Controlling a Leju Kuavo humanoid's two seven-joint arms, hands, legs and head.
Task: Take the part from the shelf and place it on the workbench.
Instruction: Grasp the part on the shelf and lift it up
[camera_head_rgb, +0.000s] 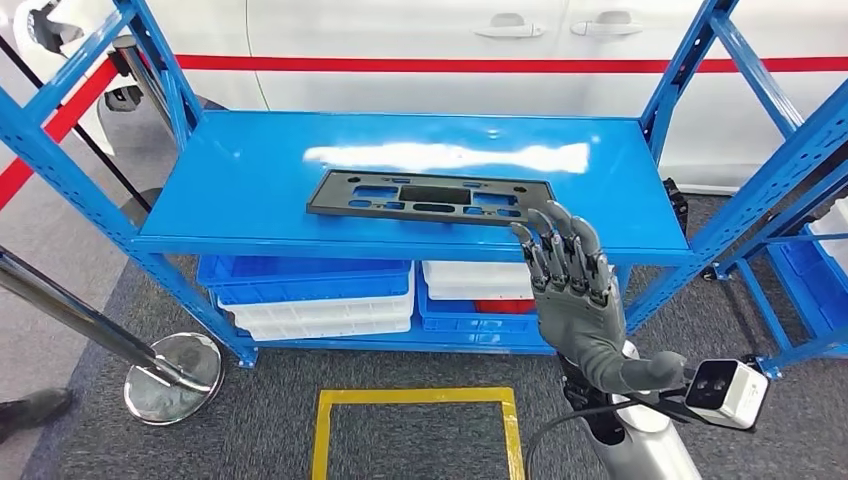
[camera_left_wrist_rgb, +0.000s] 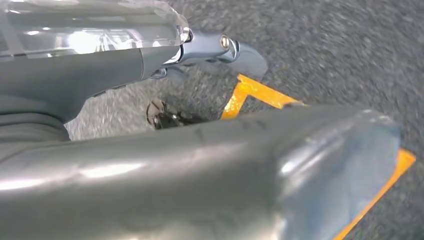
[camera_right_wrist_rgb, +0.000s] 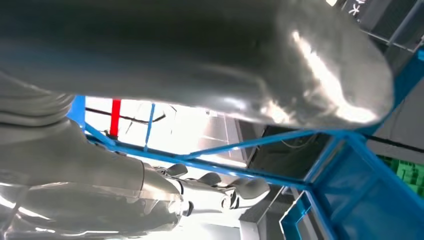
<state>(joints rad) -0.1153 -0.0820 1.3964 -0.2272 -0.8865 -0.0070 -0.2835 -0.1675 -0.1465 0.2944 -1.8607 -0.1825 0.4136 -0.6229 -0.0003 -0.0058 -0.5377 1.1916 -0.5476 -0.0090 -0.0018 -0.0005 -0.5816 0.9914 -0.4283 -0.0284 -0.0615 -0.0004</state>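
Observation:
The part (camera_head_rgb: 420, 197) is a flat black plate with several cut-outs. It lies near the front edge of the blue shelf's top board (camera_head_rgb: 240, 170). My right hand (camera_head_rgb: 575, 290) is raised in front of the shelf with its fingers (camera_head_rgb: 548, 232) stretched out and apart. The tips are at the part's right end, and whether they touch it I cannot tell. It holds nothing. In the right wrist view the thumb (camera_right_wrist_rgb: 225, 55) looms large, with the blue frame (camera_right_wrist_rgb: 320, 165) behind it. My left hand (camera_left_wrist_rgb: 200, 175) hangs over the grey carpet, with nothing in it.
Blue and white bins (camera_head_rgb: 320, 290) are stacked on the shelf's lower level. A chrome stanchion base (camera_head_rgb: 175, 375) stands to the left, and a yellow taped square (camera_head_rgb: 415, 430) marks the carpet. A white car (camera_head_rgb: 450, 50) stands behind, another blue rack (camera_head_rgb: 800, 270) to the right, a shoe (camera_head_rgb: 30, 408) lower left.

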